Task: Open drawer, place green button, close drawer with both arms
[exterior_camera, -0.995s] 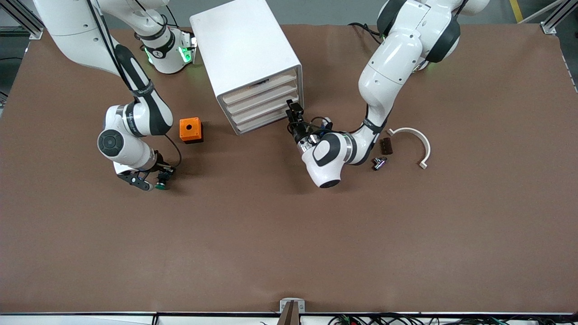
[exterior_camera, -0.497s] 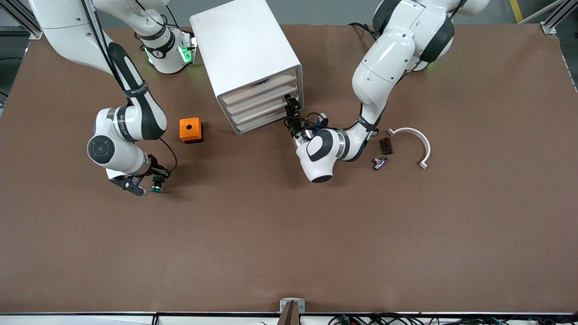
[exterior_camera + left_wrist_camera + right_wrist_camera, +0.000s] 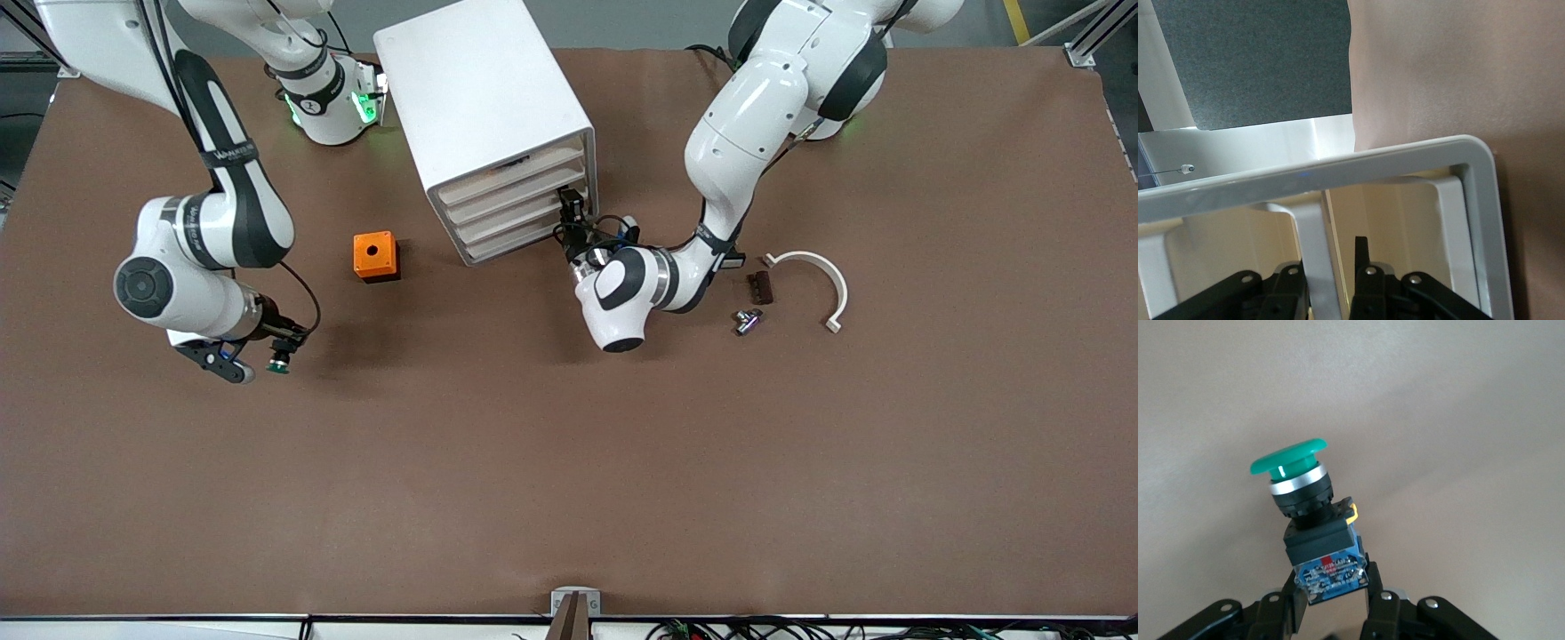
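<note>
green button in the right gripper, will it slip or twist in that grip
The button is probably rigid plastic and light. The right gripper pinches only its blue base, so the wider green cap overhangs and it might pivot if bumped. Set down on its side, the round cap could let it roll.

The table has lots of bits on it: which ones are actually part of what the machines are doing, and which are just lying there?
In use:
- the drawer, with the left end effector at its front
- the button, held by the right end effector

Lying about:
- orange box
- white curved clamp
- dark brown block
- small metal part
</note>
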